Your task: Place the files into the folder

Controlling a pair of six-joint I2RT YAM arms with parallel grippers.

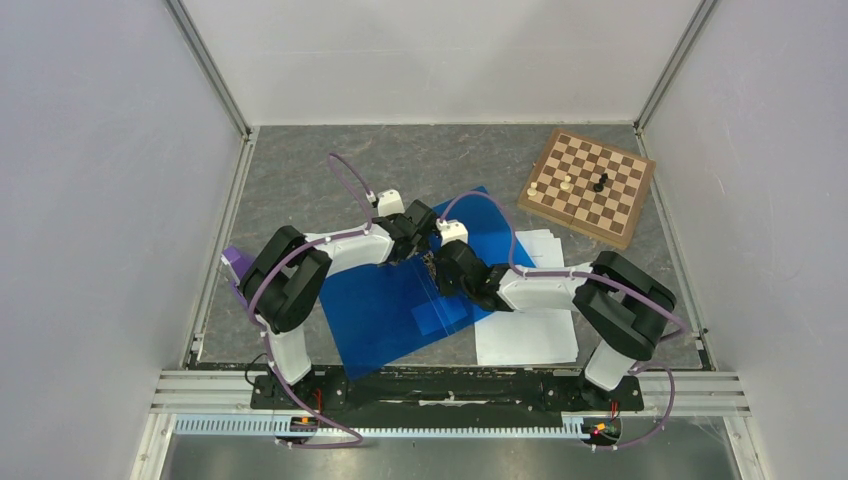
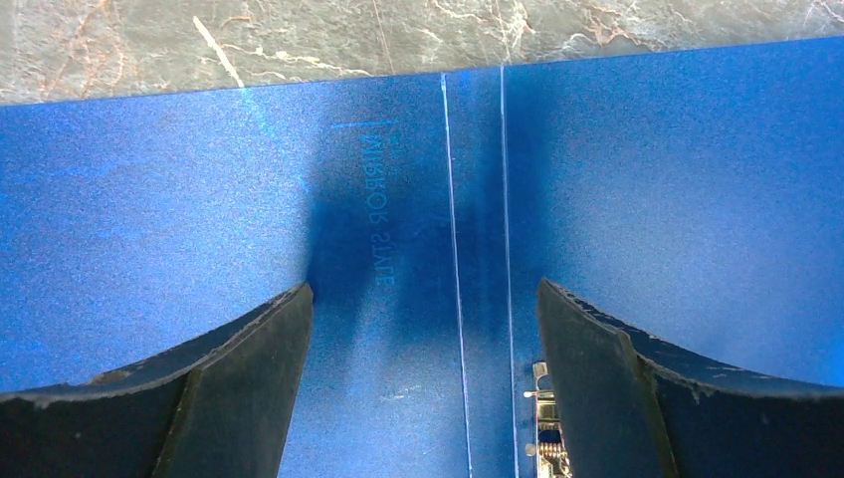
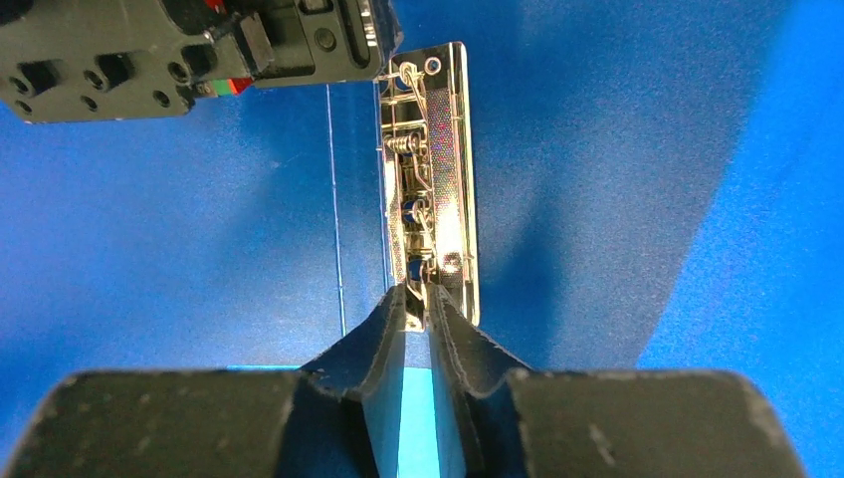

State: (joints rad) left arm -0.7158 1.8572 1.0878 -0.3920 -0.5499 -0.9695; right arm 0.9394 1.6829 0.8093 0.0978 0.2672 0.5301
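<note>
The blue folder (image 1: 390, 310) lies open on the table, its spine creases showing in the left wrist view (image 2: 478, 199). The files (image 1: 527, 338) are white sheets lying just right of the folder, partly under my right arm. My left gripper (image 1: 418, 238) hovers open and empty just over the spine (image 2: 425, 299). My right gripper (image 1: 434, 265) is shut on the near end of the folder's metal clip (image 3: 428, 179), fingertips pinched together (image 3: 419, 299). The clip's end also shows in the left wrist view (image 2: 542, 428). The left gripper's body (image 3: 199, 50) sits close above the clip's far end.
A brown chessboard (image 1: 590, 187) with a few pieces stands at the back right. A purple object (image 1: 235, 265) lies at the left edge beside my left arm. Enclosure walls ring the table. The two grippers are almost touching.
</note>
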